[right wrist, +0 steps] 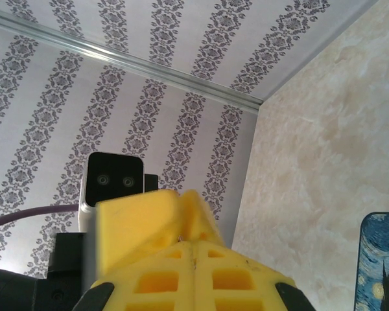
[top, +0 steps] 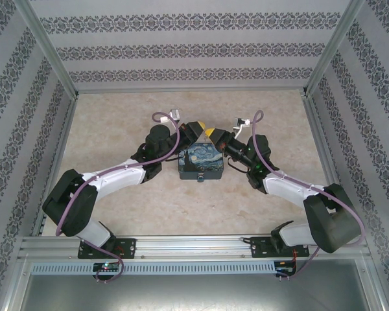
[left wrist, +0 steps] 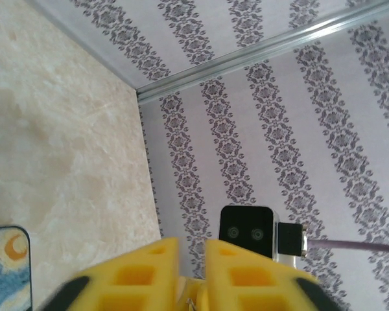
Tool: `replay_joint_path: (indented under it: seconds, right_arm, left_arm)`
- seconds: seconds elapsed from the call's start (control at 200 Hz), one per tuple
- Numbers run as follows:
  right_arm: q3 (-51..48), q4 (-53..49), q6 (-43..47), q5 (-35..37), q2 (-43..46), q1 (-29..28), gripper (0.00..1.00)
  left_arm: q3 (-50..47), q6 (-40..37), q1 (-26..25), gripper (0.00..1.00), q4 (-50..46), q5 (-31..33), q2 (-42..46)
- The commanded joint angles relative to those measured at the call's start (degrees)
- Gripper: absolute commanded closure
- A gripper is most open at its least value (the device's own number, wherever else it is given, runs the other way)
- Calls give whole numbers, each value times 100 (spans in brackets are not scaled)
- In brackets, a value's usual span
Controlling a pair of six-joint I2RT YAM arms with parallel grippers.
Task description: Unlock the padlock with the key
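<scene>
The padlock [top: 201, 179] appeared as a small bluish speck at the near edge of the starry-night print box [top: 200, 159], which sat mid-table. It was too small to tell how it lay or whether its shackle was closed. The key could not be picked out with certainty. A thin metallic sliver [left wrist: 192, 302] showed low in the gap between the yellow fingers of the left gripper [left wrist: 191, 249], and it may have been the key.

The two grippers met tip to tip over the box's far edge, on the opposite side from the padlock. The left fingers stood slightly parted, with a narrow gap between them. The fingers of the right gripper [right wrist: 194, 259] were pressed together along a seam, and whether they pinched anything could not be told.

The likeliest trouble lay in that meeting. If the key was passing between them, the slackened left fingers could let it slip before the right had a firm hold. It would then drop onto the box or the marbled table [top: 117, 129] and lie flat, hard to pick up. A key pinched crooked would miss the keyhole. With nothing steadying the padlock, a push might simply shove it aside.
</scene>
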State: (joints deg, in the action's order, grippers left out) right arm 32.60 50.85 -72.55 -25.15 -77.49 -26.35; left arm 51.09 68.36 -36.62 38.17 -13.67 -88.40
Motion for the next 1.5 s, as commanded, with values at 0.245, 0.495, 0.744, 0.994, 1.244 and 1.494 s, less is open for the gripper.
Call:
replay_joint_path:
  seconds: [0.245, 0.495, 0.744, 0.994, 1.244, 1.494]
  right_arm:
    - [-589, -418, 220, 138, 505, 203, 100]
    - [-586, -1822, 874, 114, 919, 474, 100]
    - [-317, -2156, 1292, -259, 560, 635, 100]
    - [-201, -2009, 1445, -473, 175, 680, 100]
    - [-254, -1852, 1434, -492, 107, 728, 100]
    - [-281, -1884, 1446, -590, 129, 728, 100]
  left_arm:
    - [-204, -419, 100, 9, -1165, 94, 678]
    - [-2, -1517, 18, 2, -3673, 358, 1344]
    - [-494, -1875, -530, 3, -4606, 1110, 1640]
    - [-1313, -2330, -988, 5, -3539, 559, 1256]
    - [-1645, -2570, -1350, 3, -2924, 734, 1030]
    - [-1578, -2636, -1579, 0, -2624, 1202, 656]
